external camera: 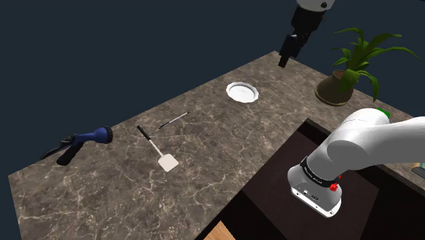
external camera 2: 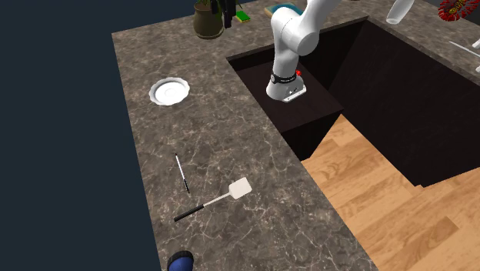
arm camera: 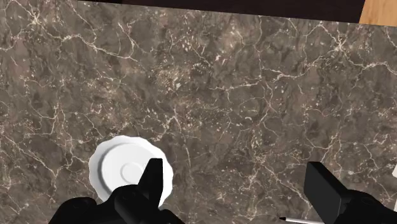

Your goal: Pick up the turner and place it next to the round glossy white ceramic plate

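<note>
The turner (external camera: 158,146) lies flat on the dark marbled counter (external camera: 204,177), its black handle pointing toward the far edge and its white blade (external camera: 168,163) toward the near one. In the second exterior view the turner (external camera 2: 215,199) is at the near end of the counter. The round white plate (external camera: 242,91) sits well away from it, toward the plant end. My black gripper (external camera: 283,60) hangs high above the counter, just past the plate. In the wrist view the gripper (arm camera: 236,186) is open with nothing between its fingers, and the plate (arm camera: 124,168) shows beside one finger.
A thin black-and-white stick (external camera: 174,121) lies between turner and plate. A blue spray nozzle (external camera: 85,141) rests at the counter's far left in the shoulder view. A potted plant (external camera: 351,68) stands at the right end. The counter drops off to a dark recess (external camera 2: 323,77) and wooden floor (external camera 2: 385,200).
</note>
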### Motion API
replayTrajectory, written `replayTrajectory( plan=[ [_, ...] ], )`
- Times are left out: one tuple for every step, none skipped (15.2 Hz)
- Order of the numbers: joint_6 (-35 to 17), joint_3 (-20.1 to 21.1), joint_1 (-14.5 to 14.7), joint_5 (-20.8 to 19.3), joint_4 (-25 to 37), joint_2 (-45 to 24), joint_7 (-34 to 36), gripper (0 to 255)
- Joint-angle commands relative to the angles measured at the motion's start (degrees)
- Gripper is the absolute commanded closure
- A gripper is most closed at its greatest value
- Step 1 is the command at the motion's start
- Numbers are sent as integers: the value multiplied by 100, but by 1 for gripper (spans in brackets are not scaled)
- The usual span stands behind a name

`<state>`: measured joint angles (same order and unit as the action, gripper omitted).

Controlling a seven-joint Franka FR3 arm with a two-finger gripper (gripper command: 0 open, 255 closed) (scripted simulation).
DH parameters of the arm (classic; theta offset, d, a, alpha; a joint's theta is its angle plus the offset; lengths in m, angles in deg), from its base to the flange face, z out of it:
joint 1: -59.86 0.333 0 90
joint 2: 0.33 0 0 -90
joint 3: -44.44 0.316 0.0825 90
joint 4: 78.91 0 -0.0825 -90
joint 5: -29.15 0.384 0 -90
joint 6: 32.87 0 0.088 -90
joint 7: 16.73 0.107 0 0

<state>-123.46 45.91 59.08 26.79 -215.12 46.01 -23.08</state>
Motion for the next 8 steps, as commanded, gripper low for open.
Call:
replayTrajectory(
  plan=[
    [0,0,0,0,0,0,0,0],
    [-140,92,33,72,-88,-50,113,0],
    [-282,186,66,143,-168,-108,225,0],
    [-426,280,100,213,-242,-175,337,0],
    [-573,375,134,281,-309,-250,447,0],
    [-722,470,168,347,-368,-333,557,0],
    [-872,566,201,411,-420,-425,667,0],
    [-1024,662,234,472,-464,-526,776,0]
  ],
)
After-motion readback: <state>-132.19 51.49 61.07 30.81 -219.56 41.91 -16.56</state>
